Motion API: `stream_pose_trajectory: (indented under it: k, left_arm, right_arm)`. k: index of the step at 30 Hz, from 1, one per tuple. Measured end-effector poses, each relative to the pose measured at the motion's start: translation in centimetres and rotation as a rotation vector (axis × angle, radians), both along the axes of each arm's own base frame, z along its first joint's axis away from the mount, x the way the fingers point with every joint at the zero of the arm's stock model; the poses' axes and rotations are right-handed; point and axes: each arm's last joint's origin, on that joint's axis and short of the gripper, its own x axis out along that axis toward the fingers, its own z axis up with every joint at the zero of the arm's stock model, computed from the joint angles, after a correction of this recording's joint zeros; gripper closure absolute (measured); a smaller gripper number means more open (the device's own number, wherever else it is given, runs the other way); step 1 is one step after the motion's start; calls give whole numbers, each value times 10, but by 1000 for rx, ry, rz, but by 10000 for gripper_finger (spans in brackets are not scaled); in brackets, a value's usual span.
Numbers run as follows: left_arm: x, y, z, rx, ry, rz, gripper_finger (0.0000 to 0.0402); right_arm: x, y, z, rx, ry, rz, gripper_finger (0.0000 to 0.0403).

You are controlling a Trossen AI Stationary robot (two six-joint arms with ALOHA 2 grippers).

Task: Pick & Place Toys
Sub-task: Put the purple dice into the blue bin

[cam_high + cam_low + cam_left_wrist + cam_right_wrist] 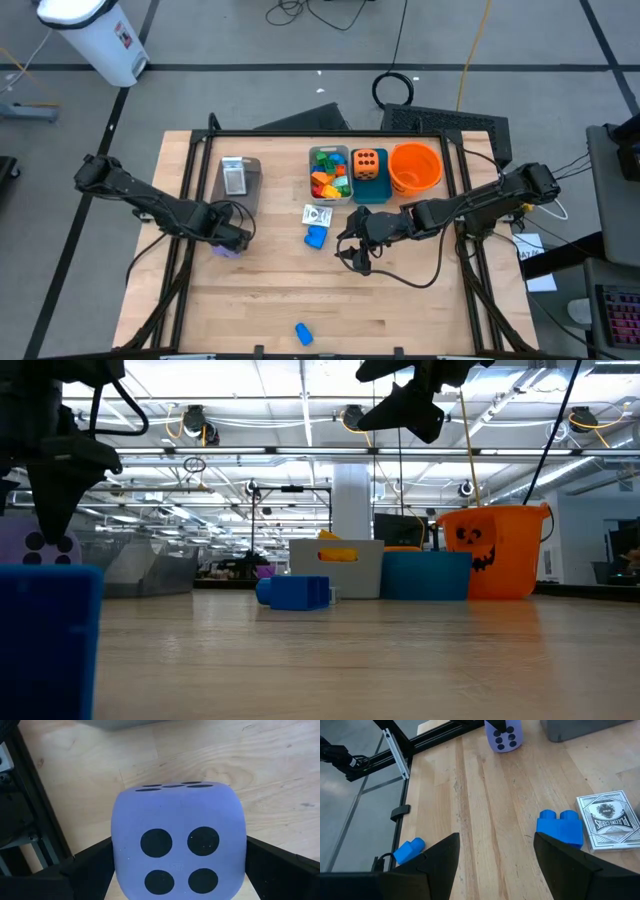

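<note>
A purple die with black dots point(180, 845) rests on the table near its left side point(225, 250). My left gripper point(179, 840) points down over it, open, one finger on each side of the die. My right gripper point(495, 865) hangs open above the table's middle point(352, 250) with nothing between its fingers. A blue brick point(561, 826) lies flat beside a white printed packet point(607, 820). Another blue brick point(303, 333) lies near the front edge. My left gripper's fingers point(90, 867) come from above and stand close against two opposite sides of the die point(116, 855). Whether they touch it I cannot tell. The die sits on the table.
A grey bin point(237, 178) stands behind the die. At the back middle a grey bin point(312, 172) holds several coloured bricks, and a teal bin point(368, 190) holds an orange die. An orange bucket point(415, 167) stands beside it. Black frame rails point(395, 750) run along the table's left edge.
</note>
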Motion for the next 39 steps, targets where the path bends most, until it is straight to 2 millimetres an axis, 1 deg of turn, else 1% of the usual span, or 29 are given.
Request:
stream_pose_trajectory:
  k: [6, 12, 20, 28, 34, 39]
  left_arm:
    - [0, 0, 0, 0, 3, -22, 4]
    - [3, 5, -2, -33, 27, -38, 4]
    - [4, 9, -2, -69, 38, -26, 6]
    - [5, 12, -2, -99, 46, -24, 59]
    - [5, 12, -2, -100, 46, -23, 56]
    - [2, 12, 2, -107, 20, -25, 66]
  right_arm:
    - [0, 0, 0, 0, 0, 0, 156]
    - [0, 0, 0, 0, 0, 0, 156]
    - [0, 0, 0, 0, 0, 0, 156]
    - [0, 0, 0, 1, 0, 0, 156]
    - [0, 0, 0, 1, 0, 0, 156]
    - [0, 0, 0, 1, 0, 0, 156]
